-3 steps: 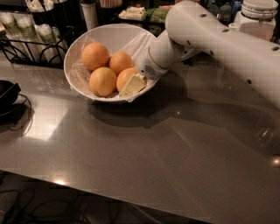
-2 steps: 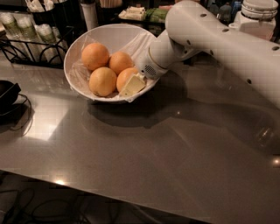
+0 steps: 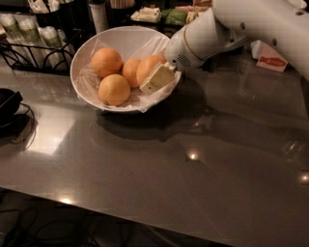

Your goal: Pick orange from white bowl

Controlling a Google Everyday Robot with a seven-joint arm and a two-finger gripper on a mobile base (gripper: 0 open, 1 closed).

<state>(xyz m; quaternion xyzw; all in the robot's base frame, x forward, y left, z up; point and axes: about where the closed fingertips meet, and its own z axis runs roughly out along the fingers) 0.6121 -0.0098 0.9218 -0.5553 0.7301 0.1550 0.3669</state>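
The white bowl [image 3: 80,57], lined with crinkled wrap, stands at the back left of the grey table [image 3: 203,183] and holds several oranges. My gripper [image 3: 150,77] reaches in from the right over the bowl's right rim. One cream finger [image 3: 157,79] lies across the front of the rightmost orange [image 3: 146,66]; the other finger is hidden behind it. The gripper is shut on this orange and holds it slightly raised against the others. Three more oranges [image 3: 106,61], [image 3: 114,89], [image 3: 129,71] lie to its left in the bowl.
A black wire rack with bottles [image 3: 29,36] stands behind the bowl at the left. A black object with a cable [image 3: 7,104] sits at the left edge. Packets [image 3: 166,14] line the back. A red-and-white card [image 3: 271,61] stands at the right.
The gripped orange has risen and shifted slightly right, from low by the bowl's right rim to level with the other oranges. My arm has lifted with it.
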